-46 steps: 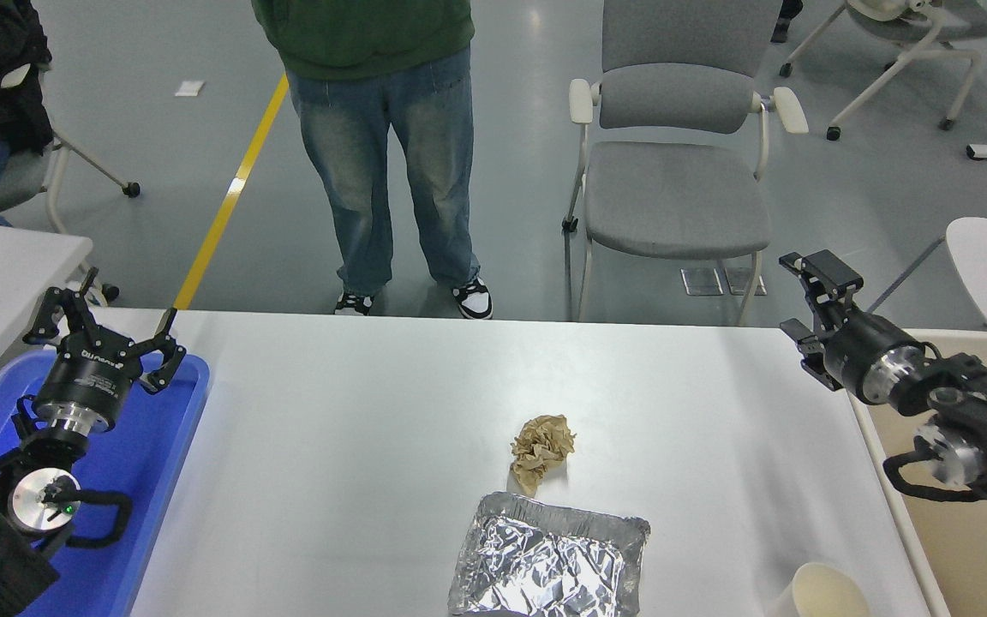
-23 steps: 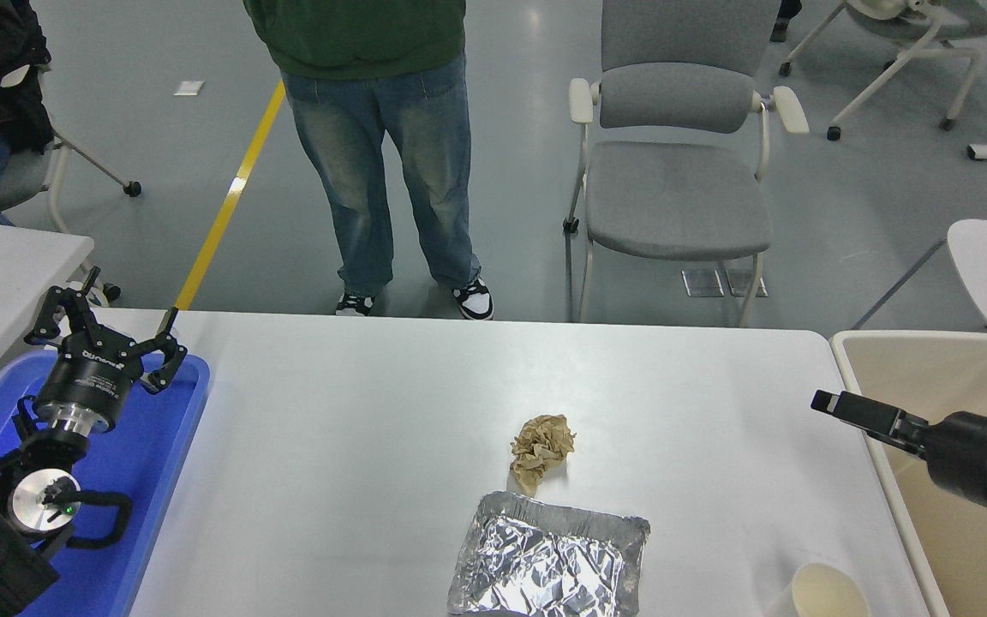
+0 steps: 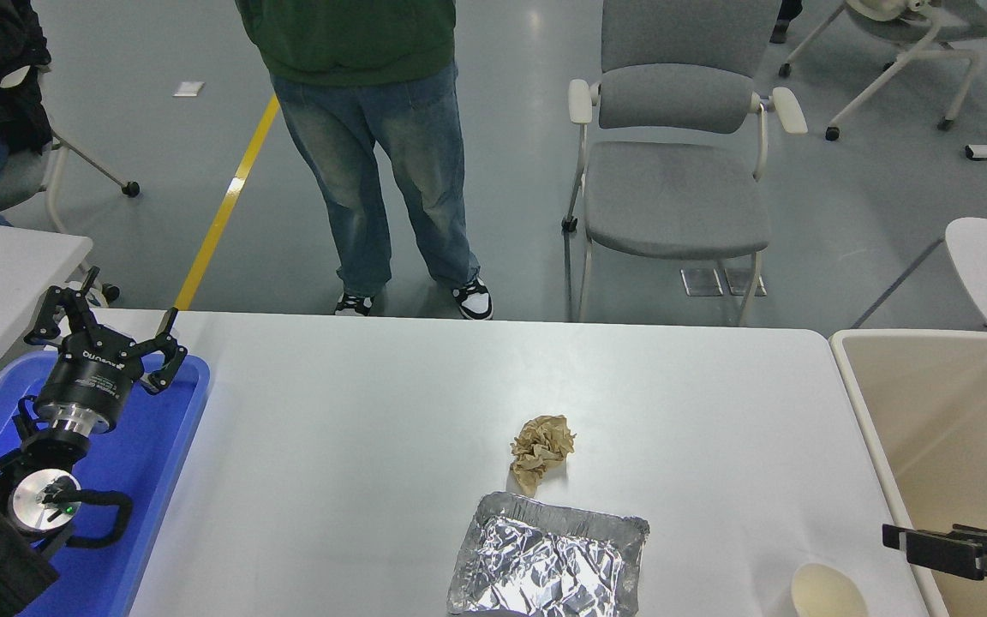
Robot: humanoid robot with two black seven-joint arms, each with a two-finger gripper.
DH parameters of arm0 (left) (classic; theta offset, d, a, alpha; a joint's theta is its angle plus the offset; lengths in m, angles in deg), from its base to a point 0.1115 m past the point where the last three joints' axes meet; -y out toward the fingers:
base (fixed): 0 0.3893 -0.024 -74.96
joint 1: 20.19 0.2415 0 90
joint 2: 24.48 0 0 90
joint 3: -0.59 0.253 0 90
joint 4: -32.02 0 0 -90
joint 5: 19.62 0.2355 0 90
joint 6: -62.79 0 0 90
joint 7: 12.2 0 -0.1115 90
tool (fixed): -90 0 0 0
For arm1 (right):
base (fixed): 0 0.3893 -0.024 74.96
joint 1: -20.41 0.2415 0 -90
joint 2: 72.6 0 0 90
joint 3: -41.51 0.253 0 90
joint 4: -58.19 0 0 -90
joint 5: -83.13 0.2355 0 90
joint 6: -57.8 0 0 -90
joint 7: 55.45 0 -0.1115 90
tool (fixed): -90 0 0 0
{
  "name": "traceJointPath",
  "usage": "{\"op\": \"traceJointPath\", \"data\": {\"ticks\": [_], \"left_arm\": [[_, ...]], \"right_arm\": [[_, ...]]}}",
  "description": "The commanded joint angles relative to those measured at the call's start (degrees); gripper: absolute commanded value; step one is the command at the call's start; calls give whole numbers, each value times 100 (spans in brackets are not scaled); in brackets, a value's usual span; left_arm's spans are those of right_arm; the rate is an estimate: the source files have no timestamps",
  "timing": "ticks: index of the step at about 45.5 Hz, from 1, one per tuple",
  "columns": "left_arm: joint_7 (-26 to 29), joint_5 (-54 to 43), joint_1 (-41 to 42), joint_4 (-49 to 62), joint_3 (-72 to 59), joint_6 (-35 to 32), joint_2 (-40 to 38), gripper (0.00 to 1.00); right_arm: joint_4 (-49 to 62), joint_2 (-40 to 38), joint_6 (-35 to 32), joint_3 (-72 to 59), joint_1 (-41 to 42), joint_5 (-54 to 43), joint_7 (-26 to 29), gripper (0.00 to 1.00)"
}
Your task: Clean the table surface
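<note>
Three loose things lie on the table surface, the wide white top that fills the lower middle of the head view: a crumpled brown paper wad near the centre, a crinkled foil tray just on the near side of it at the bottom edge, and a pale paper cup at the near right corner, cut off by the picture's bottom. The wad and the foil tray sit very close together; whether they touch cannot be told. At the table's left end rests a blue tray, and over it the left gripper is parked on its arm, fingers spread apart and holding nothing. At the right end stands a beige bin, its rim alongside the table's edge. The right gripper comes in low from the right edge, over the bin's near rim and just beside the cup; it shows side-on as a dark bar, so I cannot tell how its fingers stand. Beyond the far edge a person in jeans stands, with a grey chair to their right.
</note>
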Motion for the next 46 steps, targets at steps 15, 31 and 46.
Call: {"op": "traceJointPath", "data": {"ticks": [15, 31, 46], "left_arm": [[0, 0, 0, 0, 0, 0, 0, 100], [0, 0, 0, 0, 0, 0, 0, 100], [0, 0, 0, 0, 0, 0, 0, 100]], "right_arm": [[-311, -36, 41, -77, -526, -110, 4, 100], [-320, 421, 33, -59, -526, 698, 66, 100], [-294, 667, 41, -41, -535, 716, 83, 100]]}}
